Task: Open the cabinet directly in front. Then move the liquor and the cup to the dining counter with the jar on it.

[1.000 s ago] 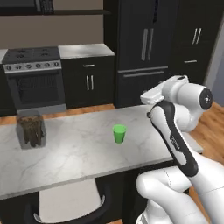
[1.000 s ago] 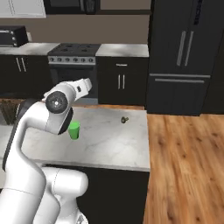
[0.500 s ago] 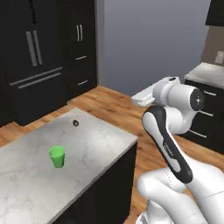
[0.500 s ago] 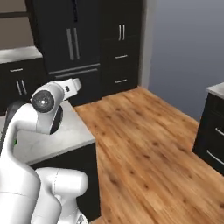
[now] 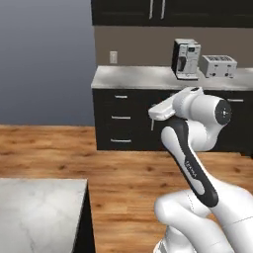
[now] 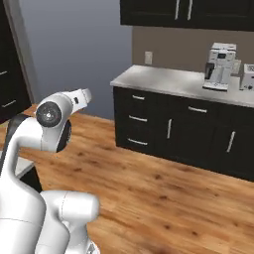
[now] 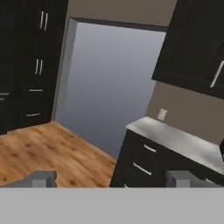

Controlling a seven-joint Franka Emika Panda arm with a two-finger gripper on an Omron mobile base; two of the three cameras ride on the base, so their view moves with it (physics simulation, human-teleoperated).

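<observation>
A near-black wall cabinet (image 5: 153, 11) with silver bar handles hangs above a grey worktop; both of its doors are shut. It is also in the right base view (image 6: 184, 11) and at the upper right of the hand view (image 7: 197, 52). My gripper (image 7: 113, 179) is open, its fingertips (image 7: 43, 178) wide apart with nothing between them, high over the wooden floor and far from the cabinet. A corner of the marble dining counter (image 5: 39, 212) lies at the lower left. The liquor, cup and jar are out of view.
A coffee machine (image 5: 186, 59) and a toaster (image 5: 218, 65) stand on the worktop (image 5: 133, 76) over dark drawers (image 5: 121, 118). Open wooden floor (image 5: 123, 173) lies between the base and that counter. Tall dark cabinets (image 7: 26, 65) stand beside a grey wall.
The whole picture has swung: the camera turned away from the dining counter with the green cup and the fridge, towards the wall counter. The gripper stays open.
</observation>
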